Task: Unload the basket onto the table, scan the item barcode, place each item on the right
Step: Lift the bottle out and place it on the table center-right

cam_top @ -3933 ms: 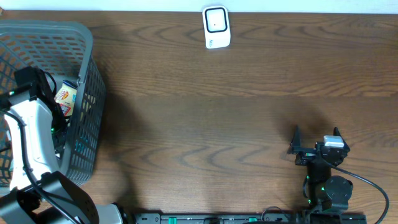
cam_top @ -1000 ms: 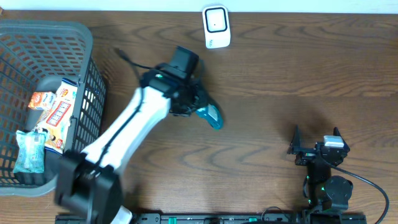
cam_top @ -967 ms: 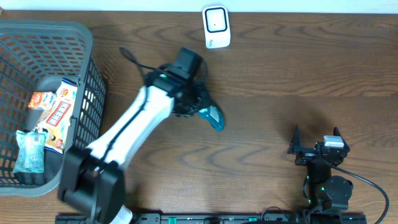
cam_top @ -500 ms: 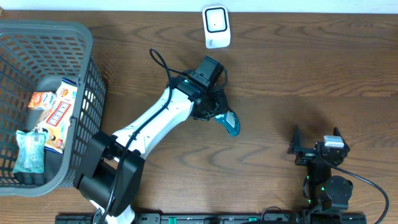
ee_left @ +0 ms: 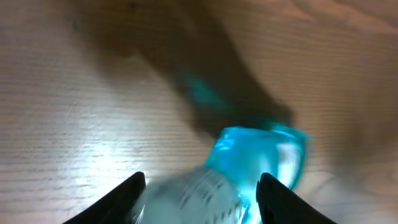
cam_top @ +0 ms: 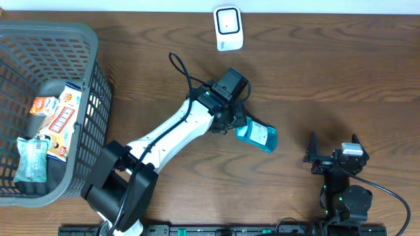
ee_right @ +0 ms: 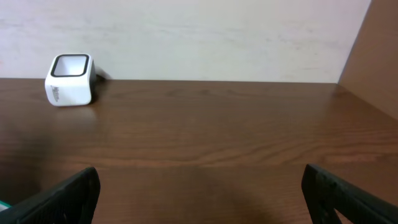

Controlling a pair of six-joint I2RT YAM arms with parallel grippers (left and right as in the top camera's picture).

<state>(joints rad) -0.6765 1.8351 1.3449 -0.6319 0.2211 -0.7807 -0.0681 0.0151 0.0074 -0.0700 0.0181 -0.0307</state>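
The teal item (cam_top: 257, 136) sits near the middle of the table (cam_top: 315, 78), its near end between the left hand's (cam_top: 238, 124) fingers (ee_left: 132, 190). Whether it is grasped or released, I cannot tell. The right hand (cam_top: 333, 152) is spread wide, well apart from it.

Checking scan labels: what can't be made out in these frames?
- Barcode on the packet: motion-blurred in left wrist view, too small overhead.
- Whether the left jaws grip it: wrist hides them overhead, blur in left wrist view.
- Packet in right wrist view: cut off at bottom-left edge.
- Labels in the basket: too small overhead.
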